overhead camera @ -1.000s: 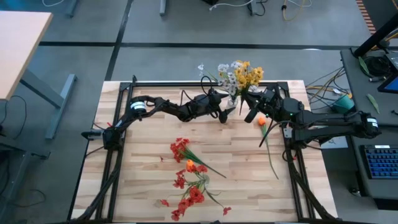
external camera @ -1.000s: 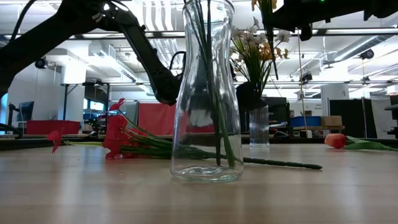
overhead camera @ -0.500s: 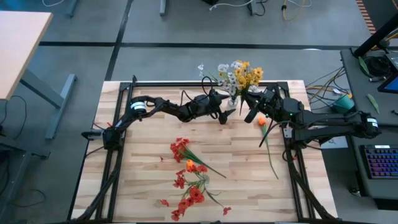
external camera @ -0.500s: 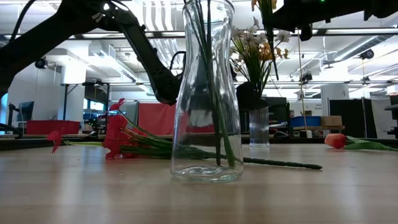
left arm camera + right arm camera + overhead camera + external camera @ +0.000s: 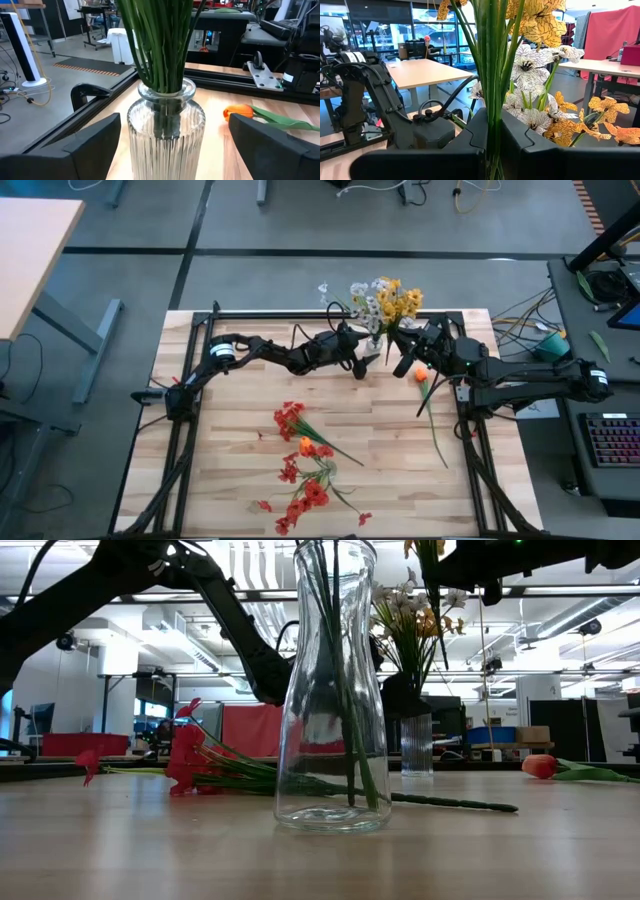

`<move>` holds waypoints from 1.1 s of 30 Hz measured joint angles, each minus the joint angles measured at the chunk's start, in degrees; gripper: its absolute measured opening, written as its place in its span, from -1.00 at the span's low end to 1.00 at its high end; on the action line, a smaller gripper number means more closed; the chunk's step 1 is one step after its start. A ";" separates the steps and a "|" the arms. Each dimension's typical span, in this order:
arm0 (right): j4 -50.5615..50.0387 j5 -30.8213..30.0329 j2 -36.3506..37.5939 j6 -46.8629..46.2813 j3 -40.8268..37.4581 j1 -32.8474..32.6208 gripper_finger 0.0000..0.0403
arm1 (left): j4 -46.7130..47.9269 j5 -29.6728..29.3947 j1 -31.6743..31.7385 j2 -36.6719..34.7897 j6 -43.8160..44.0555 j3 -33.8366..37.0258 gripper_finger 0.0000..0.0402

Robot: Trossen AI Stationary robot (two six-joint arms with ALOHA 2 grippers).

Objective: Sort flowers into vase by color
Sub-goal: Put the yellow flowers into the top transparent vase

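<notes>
A ribbed glass vase (image 5: pixel 167 132) stands near the table's far edge (image 5: pixel 374 340) with white and yellow flowers (image 5: pixel 385 302) in it. My left gripper (image 5: pixel 358 364) is open, one finger on each side of that vase, apart from the glass. My right gripper (image 5: pixel 399 345) is above the vase, shut on yellow flower stems. Red flowers (image 5: pixel 300 465) lie flat mid-table. An orange tulip (image 5: pixel 421 375) lies toward the table's right side. A smooth clear vase (image 5: pixel 332 720) with green stems in it stands close to the low camera. My right gripper pinches a few green stems (image 5: pixel 492 107) of the yellow flowers between its two fingers (image 5: pixel 470 132). It comes level from the table's right side, fingers across the upright stems. The blossoms (image 5: pixel 540 20) stand above the fingers. The stems' lower ends are hidden below them.
A black frame rail (image 5: pixel 330 313) runs along the far edge behind the ribbed vase. The tulip's long stem (image 5: pixel 435 430) stretches toward the near edge on the right. Bare wood lies on the table's left part (image 5: pixel 225 450).
</notes>
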State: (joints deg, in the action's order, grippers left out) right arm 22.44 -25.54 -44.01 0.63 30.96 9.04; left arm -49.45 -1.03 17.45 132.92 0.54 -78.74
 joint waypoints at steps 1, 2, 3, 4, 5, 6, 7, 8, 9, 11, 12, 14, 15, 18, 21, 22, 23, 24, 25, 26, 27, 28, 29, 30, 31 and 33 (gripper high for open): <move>0.00 0.00 0.00 0.02 0.00 0.00 -0.91 | 0.02 0.00 0.00 0.00 0.00 0.00 0.74; 0.00 0.00 0.00 0.02 0.00 0.00 -0.91 | 0.00 -0.03 0.00 0.00 0.00 0.00 0.71; 0.00 0.00 0.00 0.02 0.00 0.00 -0.91 | 0.01 -0.05 0.00 0.00 0.00 0.00 0.69; -0.01 0.00 0.00 0.02 0.00 0.00 -0.91 | 0.11 -0.07 0.00 0.00 0.00 0.00 0.66; -0.02 0.00 0.00 0.02 0.00 0.00 -0.91 | 0.21 -0.07 0.00 0.00 0.00 0.00 0.64; -0.02 0.00 0.00 0.02 0.00 0.00 -0.91 | 0.39 -0.09 0.00 0.00 0.00 0.00 0.61; -0.06 0.00 0.00 0.02 0.00 0.00 -0.91 | 0.41 -0.22 0.00 0.00 0.00 0.00 0.59; -0.14 0.00 0.00 0.02 0.00 0.00 -0.91 | 0.45 -0.63 0.00 0.00 0.00 0.00 0.56; -0.26 0.00 0.00 0.00 0.00 0.00 -0.91 | 0.53 -1.18 0.00 0.00 0.00 0.00 0.54; -0.59 0.00 0.00 -0.05 0.00 0.00 -0.91 | 0.83 -1.51 0.00 0.00 0.00 0.00 0.49; -0.78 0.00 0.00 -0.05 0.00 0.00 -0.91 | 0.89 -1.51 0.00 0.00 0.00 0.00 0.47; -0.81 0.00 0.00 -0.21 0.00 0.00 -0.91 | 0.85 -1.53 0.02 0.00 -0.02 0.00 0.43; -0.79 0.00 0.00 -0.53 0.00 0.00 -0.91 | 0.83 -1.53 0.02 0.00 0.00 0.00 0.41; -0.80 0.00 0.00 -0.60 0.00 0.00 -0.91 | 0.86 -1.53 0.00 0.00 0.00 0.00 0.37; -0.50 -0.10 -0.01 -0.64 0.00 0.00 -0.91 | 0.85 -1.53 0.00 0.00 0.00 0.00 0.34; -0.14 -0.53 -0.03 -0.80 0.00 0.00 -0.91 | 0.86 -1.53 0.00 0.00 -0.01 0.00 0.34; 0.34 -1.59 -0.11 -1.30 0.00 0.00 -0.91 | 0.89 -1.53 0.02 0.00 0.00 0.00 0.33; 0.96 -2.77 -0.33 -1.65 0.00 0.00 -0.91 | 0.89 -1.53 0.02 0.00 0.00 0.00 0.32; 1.52 -3.74 -0.60 -1.96 0.00 0.00 -0.91 | 0.89 -1.53 0.02 0.00 0.00 0.00 0.31; 2.53 -4.83 -1.03 -2.04 -0.12 0.00 -0.91 | 0.89 -1.53 0.00 0.00 0.00 0.00 0.30; 3.62 -5.75 -1.56 -2.04 -0.28 0.00 -0.91 | 0.91 -1.53 0.00 0.00 0.00 0.00 0.29; 4.69 -6.16 -2.22 -2.03 -0.44 0.00 -0.91 | 1.00 -1.53 0.00 0.00 0.00 0.00 0.28; 5.99 -6.30 -2.92 -1.99 -0.65 0.00 -0.91 | 1.09 -1.53 0.00 0.00 0.00 0.00 0.27; 7.41 -6.93 -3.68 -1.70 -0.89 0.00 -0.91 | 1.10 -1.53 0.00 0.00 0.00 0.00 0.26; 8.44 -8.15 -4.38 -1.06 -1.10 0.00 -0.91 | 1.13 -1.53 0.02 0.00 0.00 0.00 0.25; 9.98 -11.14 -5.69 0.44 -1.33 0.00 -0.91 | 1.20 -1.53 0.02 0.00 0.00 0.00 0.22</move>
State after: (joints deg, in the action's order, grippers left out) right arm 32.42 -36.68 -49.70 1.07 29.63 9.04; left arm -48.25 -2.57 17.47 132.92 0.54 -78.74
